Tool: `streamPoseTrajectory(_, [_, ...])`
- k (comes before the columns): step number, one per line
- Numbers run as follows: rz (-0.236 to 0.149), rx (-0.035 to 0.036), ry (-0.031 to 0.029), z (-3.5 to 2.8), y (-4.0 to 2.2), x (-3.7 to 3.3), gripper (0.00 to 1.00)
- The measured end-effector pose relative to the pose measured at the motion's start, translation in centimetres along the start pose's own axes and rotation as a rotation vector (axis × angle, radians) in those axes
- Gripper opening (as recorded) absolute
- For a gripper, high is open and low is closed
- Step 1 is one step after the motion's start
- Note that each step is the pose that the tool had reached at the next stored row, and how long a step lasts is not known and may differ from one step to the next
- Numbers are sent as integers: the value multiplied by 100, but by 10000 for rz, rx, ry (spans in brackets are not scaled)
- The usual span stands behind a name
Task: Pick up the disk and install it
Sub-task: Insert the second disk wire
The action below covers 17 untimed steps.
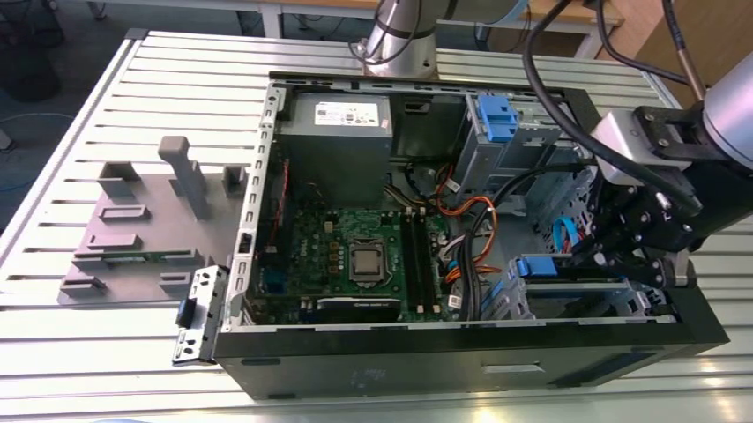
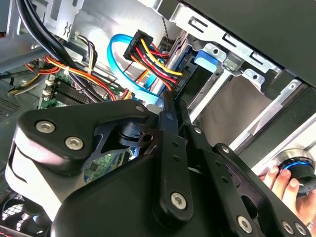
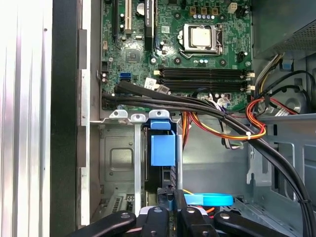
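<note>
Disk [image 3: 162,158] sits in cage [image 3: 118,163]; second wrist view adds a hand [image 2: 280,180].

We had the exterior view high and back, looking steeply down on the open computer case [image 1: 471,352], with the arm [image 1: 718,115] at three o'clock. Both wrist views sat close inside it. The first wrist view faced straight down on the motherboard [image 3: 197,49], the second wrist view looked obliquely past the gripper [image 2: 173,106], and all three shared the drive cage [image 1: 588,304].

Open computer case [image 1: 389,357]; gripper [image 1: 615,258] at disk [image 1: 553,269] in drive bay [image 1: 583,304].
</note>
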<state>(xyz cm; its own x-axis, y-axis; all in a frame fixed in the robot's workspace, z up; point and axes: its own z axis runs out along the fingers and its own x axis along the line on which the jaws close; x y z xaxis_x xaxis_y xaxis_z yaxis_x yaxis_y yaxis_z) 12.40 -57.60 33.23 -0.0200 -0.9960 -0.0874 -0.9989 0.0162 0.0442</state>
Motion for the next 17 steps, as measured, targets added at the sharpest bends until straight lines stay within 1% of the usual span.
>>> streamPoseTrajectory(7, [0, -1, -3, 14, 2, 14, 16])
streamPoseTrajectory(14, [0, 0, 3, 13, 2, 26, 16])
streamPoseTrajectory(16, [0, 1, -9, 9, 2, 29, 16])
streamPoseTrajectory(17, [-2, 1, -27, 1, 2, 28, 16])
